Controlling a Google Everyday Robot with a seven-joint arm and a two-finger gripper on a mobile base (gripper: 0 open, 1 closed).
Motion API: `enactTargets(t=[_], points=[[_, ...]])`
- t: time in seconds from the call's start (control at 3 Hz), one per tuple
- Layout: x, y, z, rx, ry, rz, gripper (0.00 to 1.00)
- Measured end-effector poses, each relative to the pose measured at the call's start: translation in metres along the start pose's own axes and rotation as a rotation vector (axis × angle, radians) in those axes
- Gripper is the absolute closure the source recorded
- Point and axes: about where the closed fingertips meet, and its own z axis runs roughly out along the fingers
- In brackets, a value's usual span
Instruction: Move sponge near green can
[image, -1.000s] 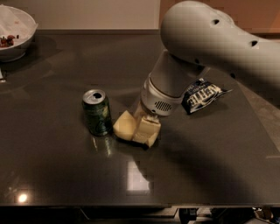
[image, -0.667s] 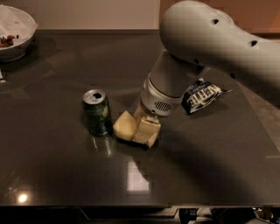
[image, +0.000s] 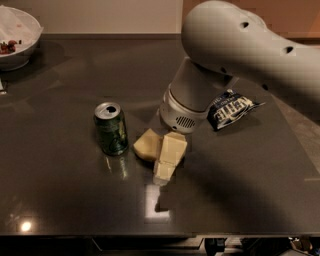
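The green can (image: 111, 129) stands upright on the dark table (image: 60, 190), left of centre, its silver top and opening showing. The pale yellow sponge (image: 146, 144) lies on the table just right of the can, with a small gap between them. My gripper (image: 168, 156) comes down from the large grey arm (image: 235, 45) and sits right at the sponge, low over the table. The arm's wrist hides the area behind the sponge.
A dark blue chip bag (image: 231, 108) lies to the right, behind the arm. A white bowl (image: 15, 37) with food bits stands at the table's far left corner. The table's front edge runs along the bottom of the view.
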Motion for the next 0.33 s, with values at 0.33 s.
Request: enactTargets(t=[0.33], points=[[0.0,0.0,0.0,0.0,0.0,0.0,0.0]])
